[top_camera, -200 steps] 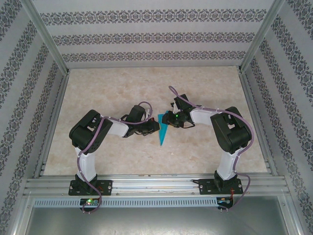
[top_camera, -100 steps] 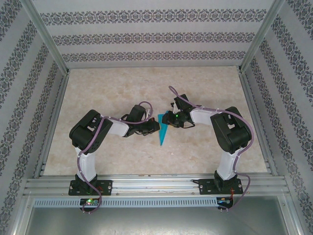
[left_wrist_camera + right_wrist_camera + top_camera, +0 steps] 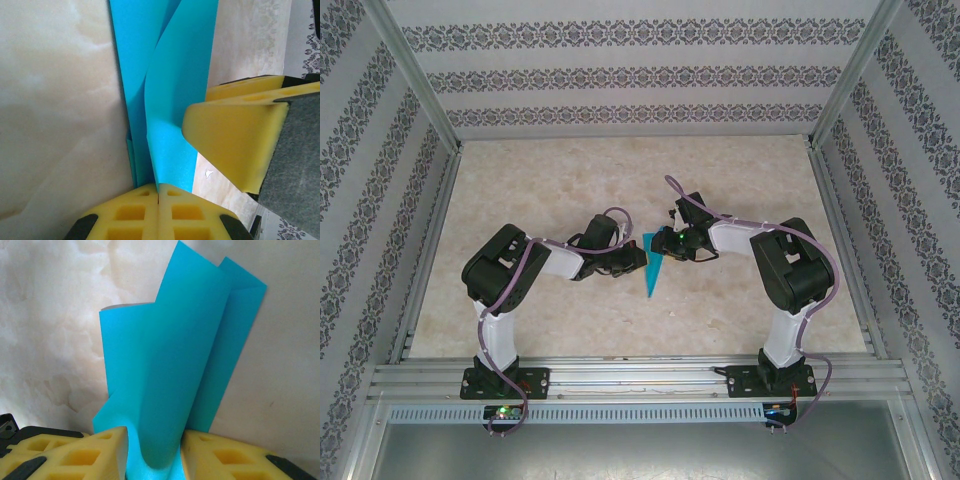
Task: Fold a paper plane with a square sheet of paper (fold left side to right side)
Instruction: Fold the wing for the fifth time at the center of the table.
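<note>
Folding well means aligned edges. The left gripper point(image 3: 158, 192) is clenched on the paper plane point(image 3: 653, 268); the right gripper point(image 3: 152, 437) grasps its flap.

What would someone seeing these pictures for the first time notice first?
The bright teal-blue paper plane, a narrow folded dart, stands out at the middle of the pale marbled table, pinched between the two arms. The left end effector is shut, its yellow fingers pressed together at the paper's lower edge. The right end effector grips a raised flap of the same paper between its yellow fingers.
</note>
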